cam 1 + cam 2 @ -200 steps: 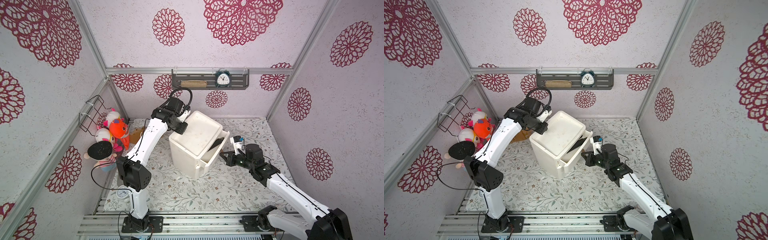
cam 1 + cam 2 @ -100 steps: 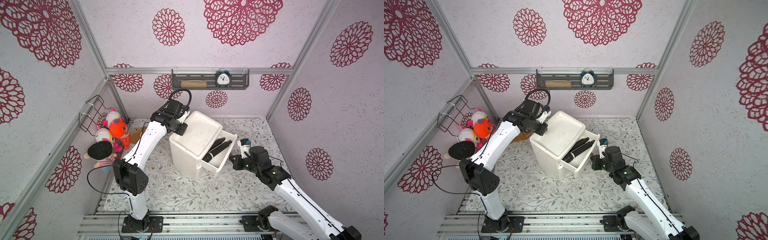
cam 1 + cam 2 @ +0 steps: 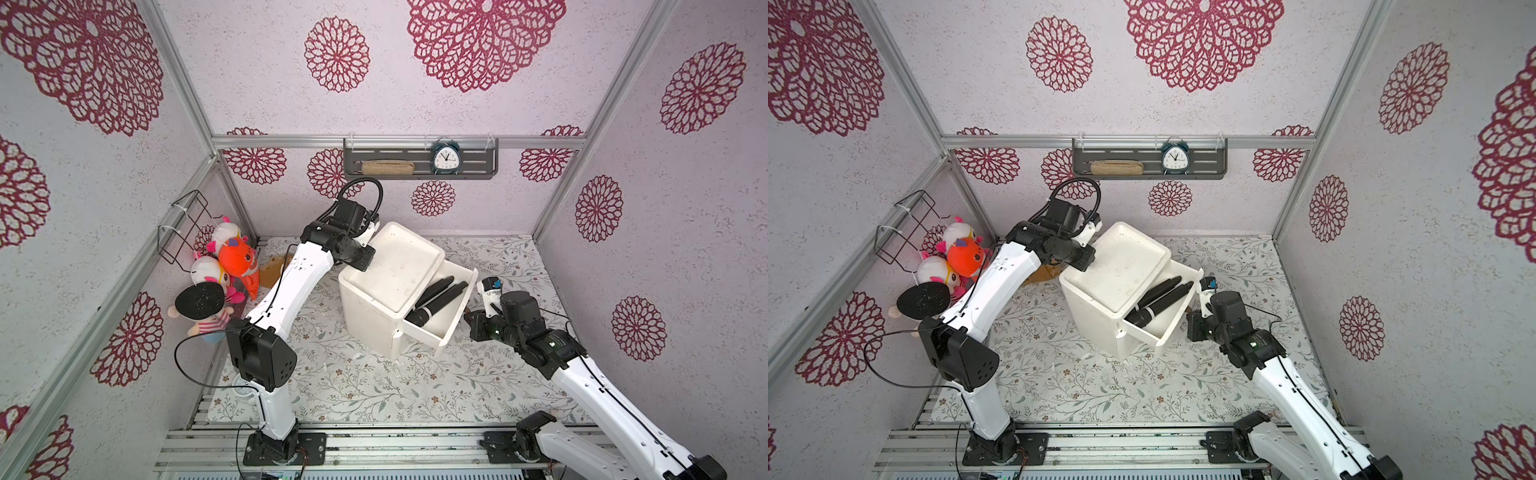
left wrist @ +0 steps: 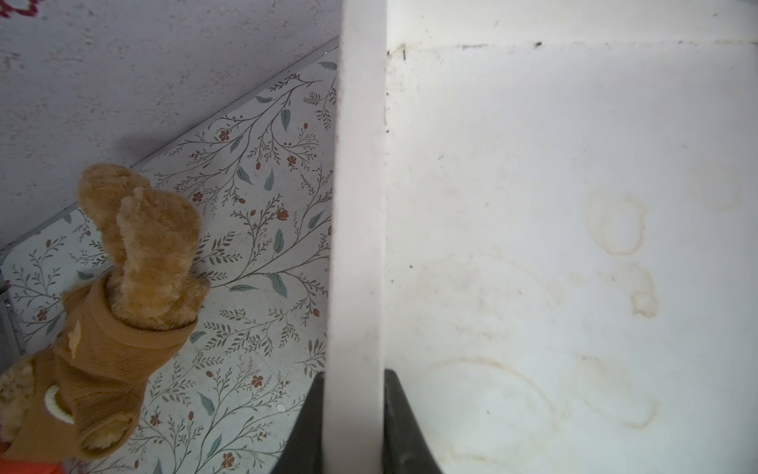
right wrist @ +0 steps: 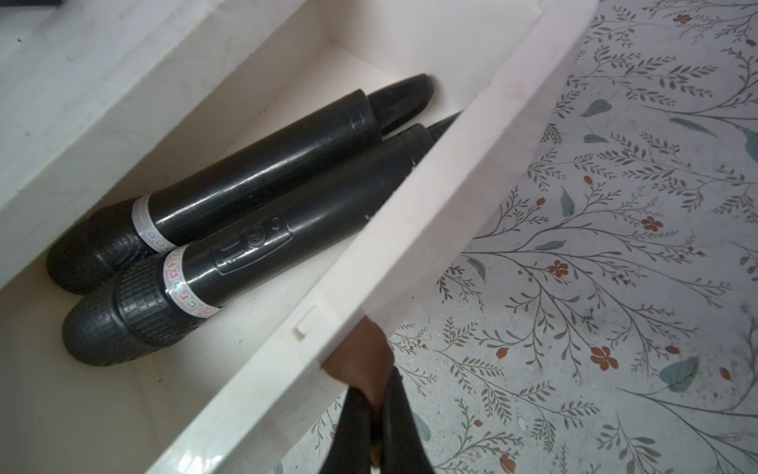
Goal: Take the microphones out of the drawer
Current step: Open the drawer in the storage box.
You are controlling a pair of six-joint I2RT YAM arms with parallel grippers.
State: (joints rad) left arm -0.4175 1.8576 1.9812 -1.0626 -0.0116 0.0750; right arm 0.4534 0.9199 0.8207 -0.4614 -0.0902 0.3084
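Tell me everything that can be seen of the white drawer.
The drawer is a white, shallow, open-topped box, plastic or painted wood by its look. It stands partly out of the cabinet. Two black microphones lie side by side on its floor. The right end effector is shut on the brown tab at its front.

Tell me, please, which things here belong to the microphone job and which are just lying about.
Job in hand:
two microphones; drawer; brown handle, gripped by the right gripper; cabinet, its rim clamped by the left gripper.

Lying about:
plush toys; brown teddy; alarm clock; wall shelf.
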